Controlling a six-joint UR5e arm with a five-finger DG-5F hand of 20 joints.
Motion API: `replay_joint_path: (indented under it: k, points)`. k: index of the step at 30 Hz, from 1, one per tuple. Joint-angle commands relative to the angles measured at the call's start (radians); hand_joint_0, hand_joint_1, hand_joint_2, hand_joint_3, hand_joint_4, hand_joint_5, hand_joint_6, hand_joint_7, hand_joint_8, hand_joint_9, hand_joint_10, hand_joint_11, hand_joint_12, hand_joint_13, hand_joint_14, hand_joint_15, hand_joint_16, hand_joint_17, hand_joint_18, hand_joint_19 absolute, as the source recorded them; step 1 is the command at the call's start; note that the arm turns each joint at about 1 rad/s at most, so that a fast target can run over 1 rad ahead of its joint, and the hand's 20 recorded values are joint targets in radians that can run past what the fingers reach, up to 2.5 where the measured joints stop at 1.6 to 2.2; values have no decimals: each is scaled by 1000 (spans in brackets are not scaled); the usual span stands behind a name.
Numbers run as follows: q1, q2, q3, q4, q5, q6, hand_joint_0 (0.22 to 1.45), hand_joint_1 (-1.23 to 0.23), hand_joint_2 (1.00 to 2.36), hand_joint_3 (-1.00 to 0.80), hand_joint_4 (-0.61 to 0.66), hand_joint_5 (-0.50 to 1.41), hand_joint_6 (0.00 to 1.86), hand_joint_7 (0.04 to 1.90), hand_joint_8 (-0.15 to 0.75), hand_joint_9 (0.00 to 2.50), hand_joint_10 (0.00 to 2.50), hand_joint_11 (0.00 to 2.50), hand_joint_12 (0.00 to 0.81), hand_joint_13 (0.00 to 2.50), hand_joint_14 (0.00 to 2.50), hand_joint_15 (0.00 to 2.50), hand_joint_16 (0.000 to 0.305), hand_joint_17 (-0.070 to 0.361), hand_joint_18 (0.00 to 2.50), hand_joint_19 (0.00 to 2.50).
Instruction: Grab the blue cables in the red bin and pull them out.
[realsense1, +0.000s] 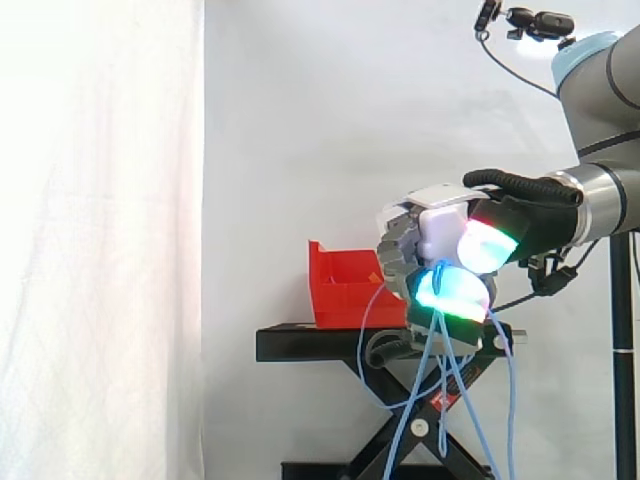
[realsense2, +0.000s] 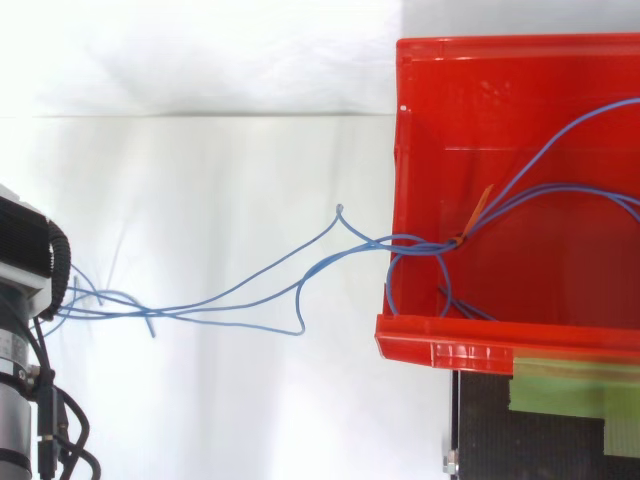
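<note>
The red bin (realsense1: 343, 290) stands on a black stand (realsense1: 300, 345), seen from above as the red bin (realsense2: 520, 120). Thin blue cables (realsense2: 430, 238) lie in the bin, bound by an orange tie (realsense2: 480, 208). They run over the bin's left wall and stretch leftward through the air to the robot's wrist (realsense2: 20, 300). In the side view my hand (realsense1: 440, 245) hovers right of the bin, above the stand's right end. Its fingers are curled, with pads glowing green, cyan and red. Blue cables (realsense1: 511, 400) come out from under the curled fingers. Some hang in long loops below the stand top, and one arcs back towards the bin.
A white curtain hangs at the left. The stand has black scissor legs (realsense1: 400, 440) underneath. Green tape (realsense2: 570, 385) lies on the stand top just in front of the bin. A dark pole (realsense1: 625, 350) stands at the right, beside the arm (realsense1: 605, 110).
</note>
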Motion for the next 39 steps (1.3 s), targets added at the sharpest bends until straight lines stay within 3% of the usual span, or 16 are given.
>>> replay_joint_path:
  k: [1,3,6,20,29,39]
  points:
    - [0,0,0,0,0,-1,805,-818,1000,-1000,174,647,554,624,246,1139,203,1793,334,1191,1019,1453,45,101,972,1201]
    - [0,0,0,0,0,-1,807,-817,1000,-1000,167,648,550,627,239,1128,352,1768,328,1192,1020,1444,45,101,972,1203]
    - [0,0,1,0,0,-1,806,-813,1000,-1000,170,649,546,635,231,1125,379,1755,328,1192,1017,1459,45,102,975,1197]
    - [-1,0,0,0,0,0,748,-668,1000,-1000,187,659,515,640,255,1124,373,1714,346,1192,1072,1409,48,108,994,1188]
    - [0,0,0,3,0,-1,713,-559,1000,-1000,201,753,395,713,274,1177,331,1736,351,1207,1080,1393,51,115,1007,1186]
    - [0,0,0,0,0,-1,723,-607,1000,-1000,200,766,454,703,261,1203,325,1764,355,1236,1039,1414,51,114,1010,1186]
